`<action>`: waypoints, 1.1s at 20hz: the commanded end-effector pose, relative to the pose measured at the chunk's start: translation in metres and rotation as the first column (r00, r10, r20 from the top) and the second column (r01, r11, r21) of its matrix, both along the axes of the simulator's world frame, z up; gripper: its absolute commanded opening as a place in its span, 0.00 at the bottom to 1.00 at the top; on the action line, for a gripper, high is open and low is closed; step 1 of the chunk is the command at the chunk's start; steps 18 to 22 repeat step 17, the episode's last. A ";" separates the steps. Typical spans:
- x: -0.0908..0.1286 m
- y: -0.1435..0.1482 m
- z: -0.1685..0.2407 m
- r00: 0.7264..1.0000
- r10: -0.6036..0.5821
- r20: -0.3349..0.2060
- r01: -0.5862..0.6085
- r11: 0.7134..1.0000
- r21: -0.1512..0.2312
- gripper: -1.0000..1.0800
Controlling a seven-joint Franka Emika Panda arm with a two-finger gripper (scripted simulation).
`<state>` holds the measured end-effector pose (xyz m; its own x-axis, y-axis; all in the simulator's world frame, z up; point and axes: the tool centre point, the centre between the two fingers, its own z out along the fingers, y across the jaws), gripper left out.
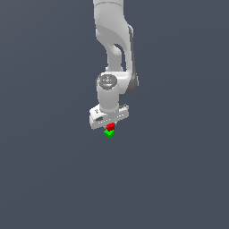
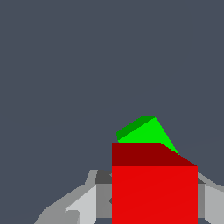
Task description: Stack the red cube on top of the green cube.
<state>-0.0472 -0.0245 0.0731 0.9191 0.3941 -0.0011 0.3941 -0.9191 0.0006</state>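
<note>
- red cube (image 2: 154,192) fills the closest part of my wrist view, sitting between my gripper (image 1: 110,126) fingers (image 2: 83,205), which close in on it from both sides; i am holding it.
- just past the red cube, the green cube (image 2: 144,130) peeks out from behind it, turned at an angle to the red one.
- in the exterior view the red cube (image 1: 111,126) sits directly above the green cube (image 1: 108,133), right under my gripper; i cannot tell if they touch.
- farther out, the plain dark grey floor (image 1: 179,179) spreads all around.
</note>
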 end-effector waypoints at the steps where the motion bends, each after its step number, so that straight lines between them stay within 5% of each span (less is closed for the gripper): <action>1: 0.007 -0.003 -0.002 1.000 0.001 0.001 -0.001 1.000 0.000 0.00; 7: 0.014 -0.005 -0.003 1.000 0.001 0.001 -0.001 1.000 0.001 0.00; 8: 0.014 -0.005 -0.003 1.000 0.001 0.001 -0.001 1.000 0.001 0.96; 22: 0.014 -0.005 -0.003 1.000 0.001 0.001 -0.001 1.000 0.001 0.96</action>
